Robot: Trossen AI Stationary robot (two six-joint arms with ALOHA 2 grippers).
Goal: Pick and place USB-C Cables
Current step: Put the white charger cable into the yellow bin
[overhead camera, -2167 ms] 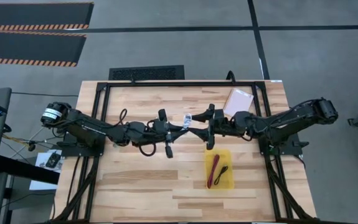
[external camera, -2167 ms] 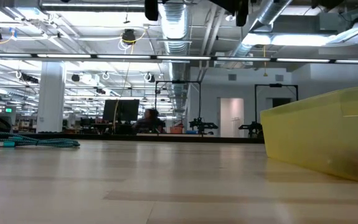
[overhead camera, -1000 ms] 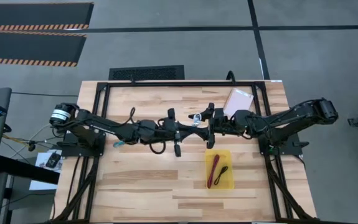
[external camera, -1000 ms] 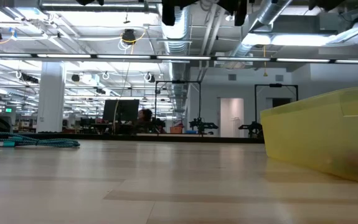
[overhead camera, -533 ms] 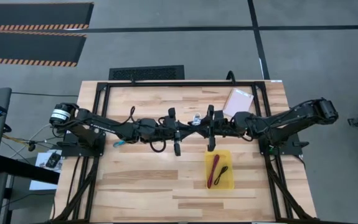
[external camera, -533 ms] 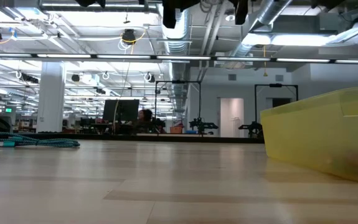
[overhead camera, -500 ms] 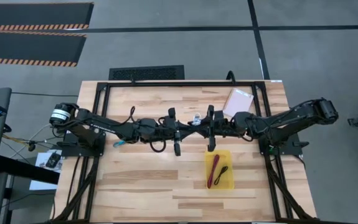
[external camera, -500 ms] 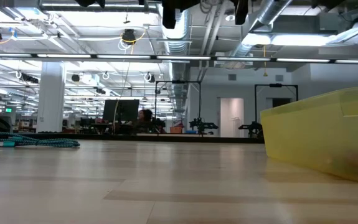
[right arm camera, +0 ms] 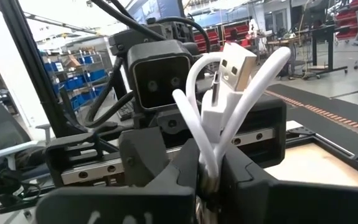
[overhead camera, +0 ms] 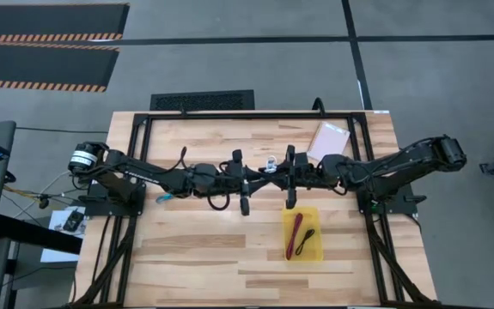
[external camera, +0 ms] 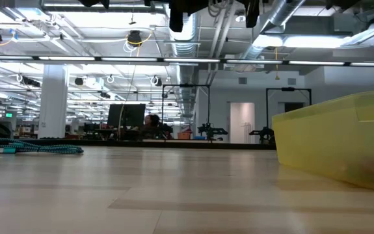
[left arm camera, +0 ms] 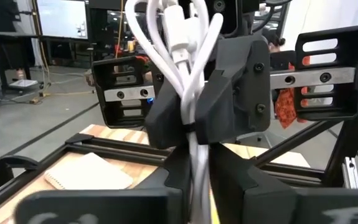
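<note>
A white USB-C cable [overhead camera: 270, 163], folded into a slim bundle, hangs in the air over the middle of the table. My left gripper [overhead camera: 260, 172] and my right gripper [overhead camera: 278, 172] meet there tip to tip, both shut on it. The yellow tray [overhead camera: 317, 215] lies toward the near right, with a red cable [overhead camera: 295, 232] and a black cable [overhead camera: 310, 236] lying flat in it. A teal cable [external camera: 34, 147] lies on the table at the left, under my left arm. My left gripper pinches the white bundle's strands [left arm camera: 196, 163] between its two fingers, coming level from the table's left. The looped end and a plug [left arm camera: 180, 31] stand up above the fingers. The bundle is clear of the table. My right gripper pinches the same bundle [right arm camera: 208, 163] between its two fingers, coming level from the table's right, facing my left gripper. The loops and a metal plug [right arm camera: 236, 62] stick up above the fingers. The cable is lifted clear.
A flat pale pink notebook [overhead camera: 329, 139] lies at the far right of the table. A black frame [overhead camera: 229, 115] runs round the table's far edge and sides. Bare wood lies near the front edge, left of the tray.
My right gripper has shut on the white cable that my left gripper holds up at mid-table. Both arms have otherwise kept their places, and the cable has stayed lifted.
</note>
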